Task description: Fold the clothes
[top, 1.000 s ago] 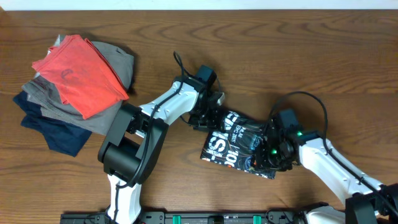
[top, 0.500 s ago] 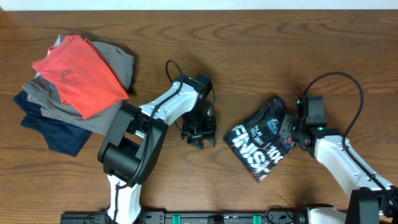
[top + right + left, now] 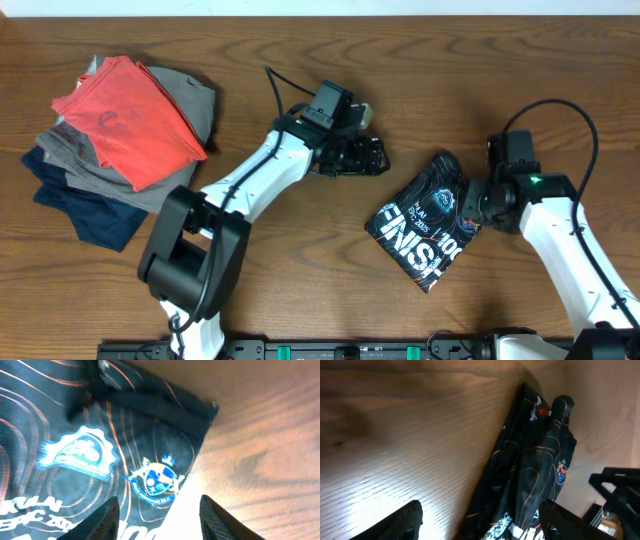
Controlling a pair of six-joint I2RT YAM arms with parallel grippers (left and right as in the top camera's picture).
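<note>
Black jersey (image 3: 420, 222) lies folded into a compact bundle on the wooden table (image 3: 300, 260), right of centre and set at a diagonal, white lettering facing up on its lower half. The left gripper (image 3: 368, 155) is up and to the left of it, apart from the cloth. In the left wrist view its fingers (image 3: 405, 520) are spread wide with nothing between them, bare wood and the jersey's (image 3: 530, 475) edge ahead. The right gripper (image 3: 472, 200) is over the jersey's right edge. In the right wrist view its fingers (image 3: 107, 517) are also well apart, straddling the hem where cloth meets table, and small blue and white logos (image 3: 160, 480) show just above the gap. Nothing looks pinched there, but whether the fingertips touch the fabric is hard to tell from this angle. Far left on the table sits a separate pile: red shirt (image 3: 125, 115) on top, grey garments (image 3: 190, 100) under it, navy garment (image 3: 85, 215) at the bottom, well apart from both grippers.
</note>
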